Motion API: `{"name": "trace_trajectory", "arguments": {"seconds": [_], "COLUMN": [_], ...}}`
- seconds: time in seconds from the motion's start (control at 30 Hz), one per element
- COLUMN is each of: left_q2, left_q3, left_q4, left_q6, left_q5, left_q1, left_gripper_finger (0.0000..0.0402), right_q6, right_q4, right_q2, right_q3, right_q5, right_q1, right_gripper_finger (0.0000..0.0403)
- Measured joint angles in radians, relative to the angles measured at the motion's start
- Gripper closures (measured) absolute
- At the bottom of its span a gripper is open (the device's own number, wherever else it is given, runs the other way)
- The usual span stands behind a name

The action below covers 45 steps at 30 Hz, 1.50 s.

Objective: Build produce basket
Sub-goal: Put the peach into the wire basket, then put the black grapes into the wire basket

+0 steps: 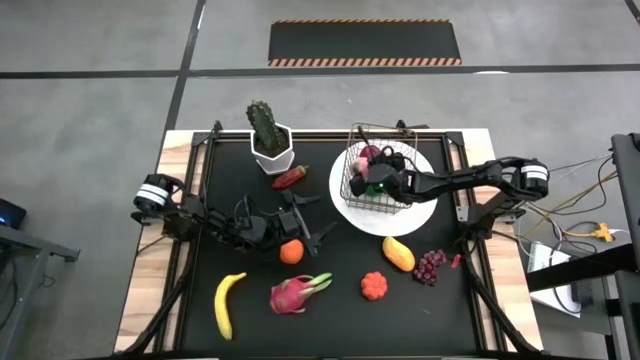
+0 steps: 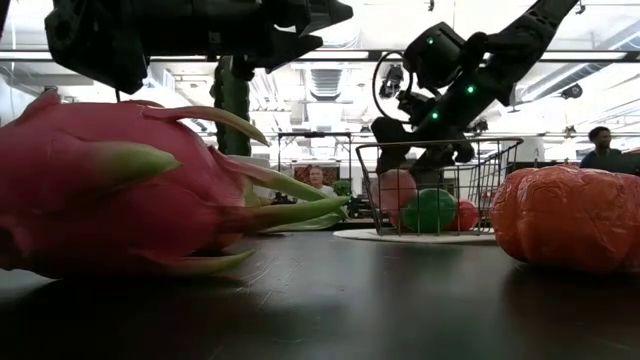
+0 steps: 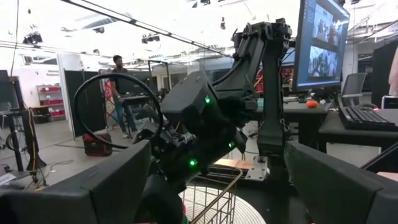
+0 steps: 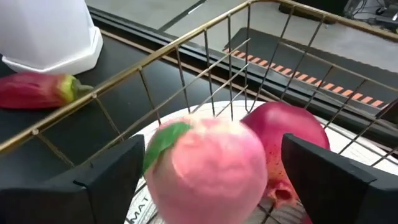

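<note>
The wire basket point(image 1: 372, 172) stands on a round white plate point(image 1: 425, 210) at the far right. In it lie a pink peach point(image 4: 208, 168), a red pomegranate point(image 4: 289, 134) and a green lime point(image 2: 432, 210). My right gripper point(image 1: 377, 181) reaches down into the basket. It is open, with a finger on either side of the peach point(image 2: 397, 188) and a gap showing on both sides. My left gripper point(image 1: 318, 222) is open and empty above the table's middle, just beyond the orange point(image 1: 291, 251). On the mat lie the banana point(image 1: 228, 303), dragon fruit point(image 1: 295, 293), mango point(image 1: 398, 253) and grapes point(image 1: 430, 265).
A green cactus in a white pot point(image 1: 270, 140) stands at the far middle, with a red chilli point(image 1: 290, 178) beside it. A bumpy orange-red fruit point(image 1: 373, 286) lies near the front. The basket's wire wall point(image 4: 186, 68) rises just ahead of my right fingers. People stand in the room behind.
</note>
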Motion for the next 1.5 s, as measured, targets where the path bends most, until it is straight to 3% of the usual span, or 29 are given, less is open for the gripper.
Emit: {"name": "trace_trajectory", "arguments": {"seconds": [0.43, 0.6, 0.87, 1.07, 1.23, 1.37, 1.5], "left_q2": [0.0, 0.0, -0.016, -0.05, -0.146, -0.252, -0.313], "left_q3": [0.0, 0.0, 0.0, 0.0, 0.034, 0.132, 0.258], "left_q4": [-0.017, -0.022, -0.11, -0.306, -0.736, -1.334, -1.952], "left_q6": [-0.002, -0.003, -0.042, -0.215, -0.435, -0.674, -0.898], "left_q5": [0.002, 0.002, -0.002, -0.002, 0.002, 0.04, 0.156], "left_q1": [-0.011, -0.024, -0.055, -0.056, -0.065, -0.072, -0.072], "left_gripper_finger": [0.0052, 0.0052, 0.0052, 0.0052, 0.0052, 0.0052, 0.0052], "right_q6": [-0.065, -0.118, -0.273, -0.358, -0.424, -0.456, -0.465], "right_q4": [-0.053, -0.103, -0.141, -0.159, -0.167, -0.166, -0.167], "right_q2": [-0.18, -0.293, -0.443, -0.493, -0.499, -0.494, -0.488], "right_q3": [0.0, 0.0, -0.003, -0.005, -0.006, -0.006, -0.008], "right_q5": [-0.01, -0.082, -0.258, -0.27, -0.27, -0.267, -0.262], "right_q1": [0.007, 0.042, 0.197, 0.365, 0.475, 0.522, 0.531], "right_gripper_finger": [0.0038, 0.0038, 0.0037, 0.0037, 0.0037, 0.0037, 0.0037]}}
